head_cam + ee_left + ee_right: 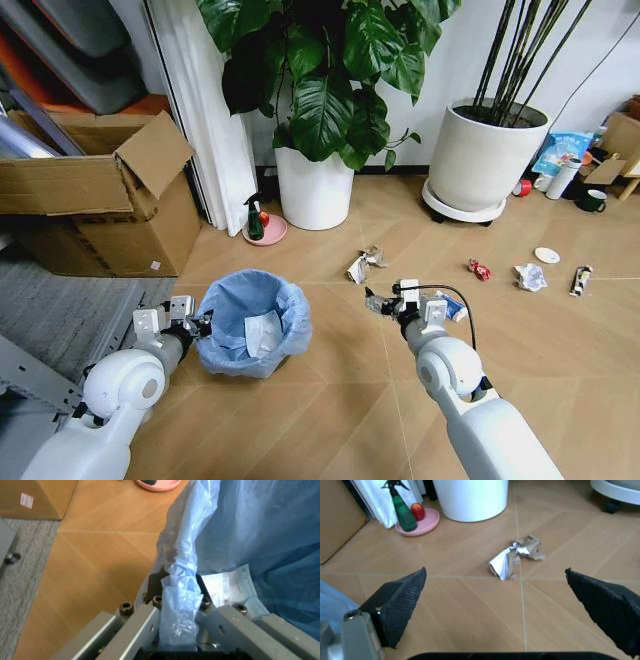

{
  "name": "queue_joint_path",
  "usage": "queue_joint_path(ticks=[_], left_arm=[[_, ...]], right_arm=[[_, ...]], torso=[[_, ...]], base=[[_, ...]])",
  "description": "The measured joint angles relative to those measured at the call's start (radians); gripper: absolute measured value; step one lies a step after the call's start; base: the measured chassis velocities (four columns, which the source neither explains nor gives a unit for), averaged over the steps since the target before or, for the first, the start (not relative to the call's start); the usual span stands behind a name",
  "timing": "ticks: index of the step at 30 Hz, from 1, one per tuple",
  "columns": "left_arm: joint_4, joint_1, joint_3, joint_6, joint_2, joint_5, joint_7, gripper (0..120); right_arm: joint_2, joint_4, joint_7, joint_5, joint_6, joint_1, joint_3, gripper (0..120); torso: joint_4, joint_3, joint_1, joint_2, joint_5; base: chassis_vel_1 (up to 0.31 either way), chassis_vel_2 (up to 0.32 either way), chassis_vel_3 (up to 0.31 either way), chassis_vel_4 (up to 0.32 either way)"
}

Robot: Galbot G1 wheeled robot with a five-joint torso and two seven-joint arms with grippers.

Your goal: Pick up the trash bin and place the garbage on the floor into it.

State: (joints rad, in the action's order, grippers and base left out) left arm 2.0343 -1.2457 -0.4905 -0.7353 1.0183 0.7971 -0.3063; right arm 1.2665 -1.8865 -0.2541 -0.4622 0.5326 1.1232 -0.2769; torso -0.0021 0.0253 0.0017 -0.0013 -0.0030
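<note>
Blue bag liner of the trash bin [251, 325] sits on the wood floor [330, 400], near-left of centre, with a white printed paper [262, 332] inside. Left gripper [190, 322] is at the bin's left rim, jaws pinched onto the rim and bunched bag plastic; the left wrist view shows plastic squeezed between the fingers [142, 628]. Right gripper [385, 300] hovers above the floor right of the bin, jaws spread wide, nothing between the pads [400, 600].

Garbage on floor:
- crumpled white-brown paper wad [364, 263], just beyond the right gripper, centred between its pads in the right wrist view [515, 557]
- red wrapper [479, 269], farther right
- crumpled white wad [530, 277], right of that
- white disc [547, 255], far right
- black-and-white wrapper [581, 280], rightmost
- blue-white carton [455, 308], partly hidden behind the right wrist

White plant pots [314, 187] stand at the far wall.
</note>
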Motion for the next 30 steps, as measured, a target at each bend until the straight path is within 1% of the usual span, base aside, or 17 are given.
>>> queue_joint_path(ticks=[9,11,13,16,18,30], left_arm=[[0.007,-0.009,-0.002,0.0,-0.007,-0.001,0.004,0],[0.007,-0.01,-0.002,0.0,-0.005,-0.004,0.004,0],[0.006,-0.01,-0.002,0.0,-0.003,-0.007,0.004,0],[0.004,-0.01,-0.002,0.0,-0.002,-0.009,0.005,0],[0.002,-0.009,-0.001,0.0,0.0,-0.011,0.007,0],[-0.001,-0.007,0.003,0.0,0.002,-0.013,0.011,0]], right_arm=[[0.016,0.015,0.0,0.01,0.0,-0.004,0.011,100],[0.019,0.016,0.0,0.015,-0.001,0.0,0.011,100],[0.02,0.016,0.0,0.019,-0.002,0.006,0.008,100],[0.019,0.016,0.0,0.024,-0.005,0.013,0.003,100],[0.017,0.016,0.002,0.031,-0.009,0.02,-0.005,100],[0.022,0.018,0.005,0.044,-0.015,0.028,-0.009,100]], torso=[[-0.0004,0.0,0.0,0.0,-0.0004],[-0.0001,0.0,0.0,0.0,0.0002],[0.0,0.0,0.0,0.0,-0.0005],[0.0,0.0,0.0,0.0,0.0002],[-0.0002,0.0,0.0,0.0,-0.0003],[-0.0001,0.0,0.0,0.0,-0.0003]], base=[[-0.19,0.186,0.183,-0.175],[-0.171,0.176,0.185,-0.185],[-0.166,0.171,0.175,-0.169],[-0.165,0.171,0.162,-0.167],[-0.173,0.147,0.165,-0.171],[-0.178,0.172,0.179,-0.177]])
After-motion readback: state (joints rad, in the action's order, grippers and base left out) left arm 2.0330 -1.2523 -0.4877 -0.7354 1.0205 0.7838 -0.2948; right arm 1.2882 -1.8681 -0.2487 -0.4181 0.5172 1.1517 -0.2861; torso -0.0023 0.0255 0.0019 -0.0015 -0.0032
